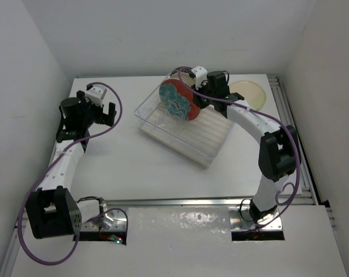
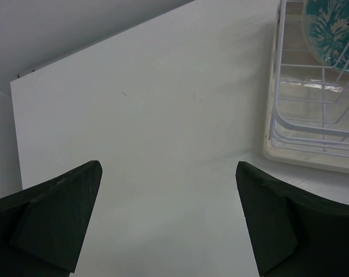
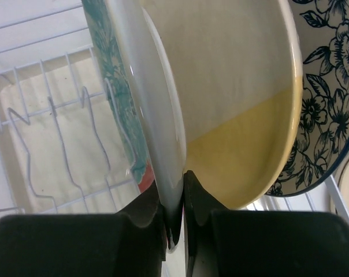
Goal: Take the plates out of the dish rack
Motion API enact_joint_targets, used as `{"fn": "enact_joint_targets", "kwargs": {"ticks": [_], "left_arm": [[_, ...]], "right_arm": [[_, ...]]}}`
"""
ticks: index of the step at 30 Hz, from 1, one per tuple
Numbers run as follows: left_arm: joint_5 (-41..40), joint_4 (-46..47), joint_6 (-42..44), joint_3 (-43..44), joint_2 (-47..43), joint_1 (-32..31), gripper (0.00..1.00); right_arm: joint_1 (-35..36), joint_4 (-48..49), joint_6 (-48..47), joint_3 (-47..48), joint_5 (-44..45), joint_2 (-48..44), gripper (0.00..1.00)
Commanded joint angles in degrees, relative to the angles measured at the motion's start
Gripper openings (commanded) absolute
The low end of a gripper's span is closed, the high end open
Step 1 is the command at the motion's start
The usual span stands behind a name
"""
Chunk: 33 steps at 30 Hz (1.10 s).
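The dish rack (image 1: 197, 137) at mid-tabletop (image 1: 134, 167) held three plates on edge: red-rimmed teal plate (image 1: 177, 101), yellow plate (image 3: 238, 115), blue floral plate (image 3: 330, 86). The right end effector (image 3: 173, 225) was clamped on the red-rimmed teal plate's rim. The left end effector (image 2: 167, 190) stood fully open, holding nothing.

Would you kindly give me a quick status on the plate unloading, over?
Left claw open, over bare table. Right claw shut on teal plate at its rim, plate standing in dish rack. Yellow plate close behind it.
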Motion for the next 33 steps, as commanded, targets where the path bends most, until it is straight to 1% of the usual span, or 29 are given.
{"fn": "enact_joint_targets", "kwargs": {"ticks": [1, 4, 5, 8, 10, 18, 19, 20, 22, 23, 24, 25, 26, 27, 28, 29, 30, 31, 32, 33], "left_arm": [[1.25, 1.65, -1.03, 2.09, -0.38, -0.56, 1.00], [2.12, 1.65, -2.35, 2.88, -0.21, -0.56, 1.00], [2.39, -0.35, -2.79, 3.23, -0.03, -0.56, 1.00], [3.35, -0.72, -4.98, 5.33, 0.58, -0.56, 1.00], [4.05, -0.81, -5.87, 6.04, 1.02, -0.56, 1.00], [4.94, -0.55, -5.87, 6.04, 1.29, -0.56, 1.00], [5.20, -0.55, -6.05, 6.22, 1.38, -0.56, 1.00], [5.90, -0.72, -6.57, 6.83, 1.46, -0.56, 1.00], [6.60, -0.81, -7.80, 7.97, 1.81, -0.56, 1.00], [6.96, -1.16, -10.07, 9.55, 2.42, -0.56, 1.00], [7.22, -1.51, -12.09, 10.52, 2.95, -0.56, 0.99], [7.31, -2.64, -14.29, 13.66, 4.61, -0.56, 0.99], [7.83, -3.70, -16.74, 15.69, 5.93, -0.56, 0.97], [9.49, -6.15, -21.38, 17.72, 7.43, -0.56, 0.95], [10.64, -7.39, -27.52, 22.26, 10.83, -0.56, 0.91], [12.04, -8.36, -30.10, 24.57, 12.78, -0.56, 0.89], [14.32, -9.33, -32.91, 26.51, 14.54, -0.65, 0.87], [15.21, -10.38, -35.38, 29.92, 17.95, -0.56, 0.85], [15.92, -10.65, -39.58, 31.52, 19.55, -0.56, 0.84], [17.58, -10.65, -41.01, 32.75, 20.96, -0.56, 0.84]], "right_arm": [[1.91, 8.74, 6.12, 1.28, -6.17, -6.59, 0.00], [1.91, 11.12, 7.09, 2.94, -6.25, -9.84, 0.00], [2.00, 12.69, 7.71, 3.30, -6.43, -10.55, 0.00], [1.91, 16.38, 8.67, 3.83, -6.95, -12.84, 0.00], [1.91, 17.97, 7.98, 4.00, -7.04, -13.71, 0.00], [1.91, 22.11, 5.87, 3.39, -5.99, -13.98, 0.00], [1.91, 22.63, 6.65, 3.74, -5.29, -13.98, 0.00], [1.91, 23.68, 7.70, 4.78, -2.24, -13.90, 0.00], [1.91, 23.26, 10.59, 6.98, 0.77, -13.37, 0.00], [1.91, 22.30, 11.74, 8.82, 1.56, -12.85, 0.00], [1.91, 20.81, 12.97, 13.01, 0.96, -11.01, 0.00], [1.91, 17.05, 16.47, 15.49, -0.18, -9.60, 0.00], [1.91, 15.27, 18.76, 18.04, -1.58, -8.02, 0.00], [1.91, 12.99, 22.53, 21.81, -6.47, -4.53, 0.00], [1.91, 12.10, 24.31, 23.32, -8.52, -2.75, 0.00], [2.00, 11.66, 27.19, 26.04, -12.45, -0.91, 0.00], [1.91, 11.04, 31.75, 27.28, -13.62, 2.33, 0.00], [1.91, 11.65, 34.14, 28.08, -15.20, 3.67, 0.00], [1.91, 13.04, 36.95, 28.26, -16.35, 4.55, 0.00], [2.00, 14.71, 40.98, 27.83, -17.23, 5.61, 0.00]]}}
